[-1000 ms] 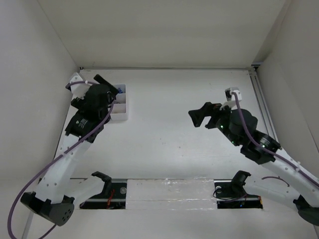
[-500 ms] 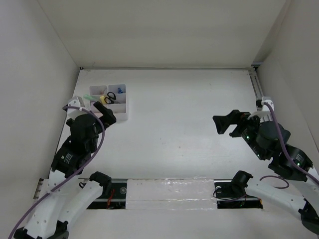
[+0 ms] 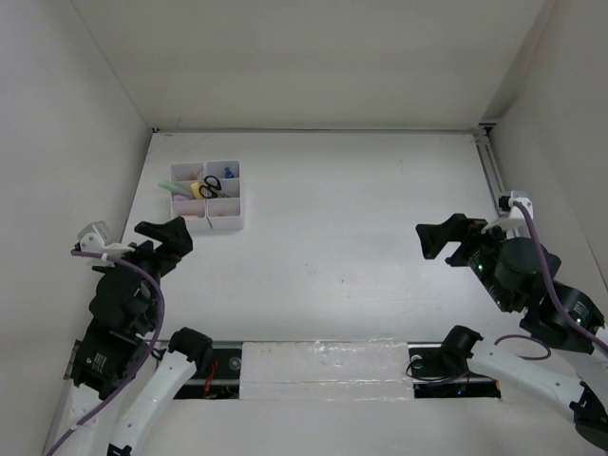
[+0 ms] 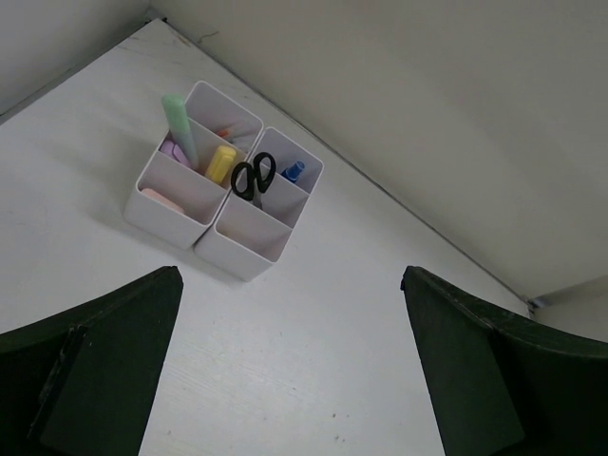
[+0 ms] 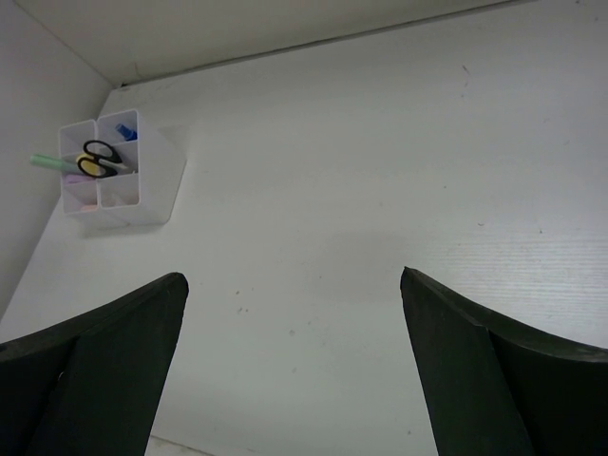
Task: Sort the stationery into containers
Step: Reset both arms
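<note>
Both arms have pulled back toward 6 o'clock; left tool [image 3: 163,237] and right tool [image 3: 445,239] gape, empty. Scissors [image 4: 254,178] in tray [image 4: 249,249] at 10 o'clock: likely light, stiff; take by handles.

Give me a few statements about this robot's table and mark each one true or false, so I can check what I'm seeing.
1. The scissors stand inside the white tray. True.
2. The jaws of the left arm are shut on a pen. False: they stand open and hold nothing.
3. A green highlighter sticks up out of the tray. True.
4. The tray sits in the middle of the table. False: it sits near the far left corner.
5. The jaws of the right arm touch the tray. False: they are open, well away on the table's right side.
</note>
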